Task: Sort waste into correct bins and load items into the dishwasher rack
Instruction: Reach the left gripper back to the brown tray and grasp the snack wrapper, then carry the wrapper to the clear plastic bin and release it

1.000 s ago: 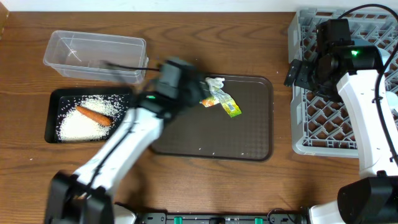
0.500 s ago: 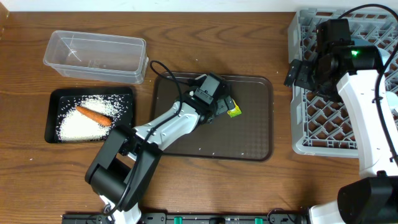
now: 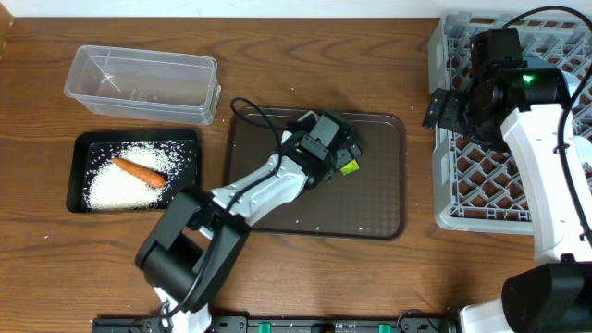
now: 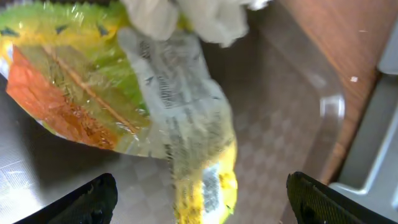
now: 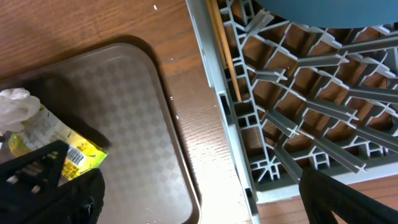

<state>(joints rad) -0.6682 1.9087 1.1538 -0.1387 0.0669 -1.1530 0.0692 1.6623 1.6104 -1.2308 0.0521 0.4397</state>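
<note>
Okay: left gripper [image 4: 199, 205] jaws wide, straddling green-yellow plastic snack wrapper [image 4: 93, 87], overhead frame centre, on brown serving tray [image 3: 370, 199]. Lower, pinch wrapper only; crumpled white tissue [image 4: 186, 18] touches its upper end. Also right gripper [image 5: 199, 199] wide, empty, upper right.

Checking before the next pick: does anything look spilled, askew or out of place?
Nothing is spilled or damaged. The snack wrapper and crumpled tissue lie unsorted on the brown tray, tissue overlapping the wrapper, below the open left end effector.
</note>
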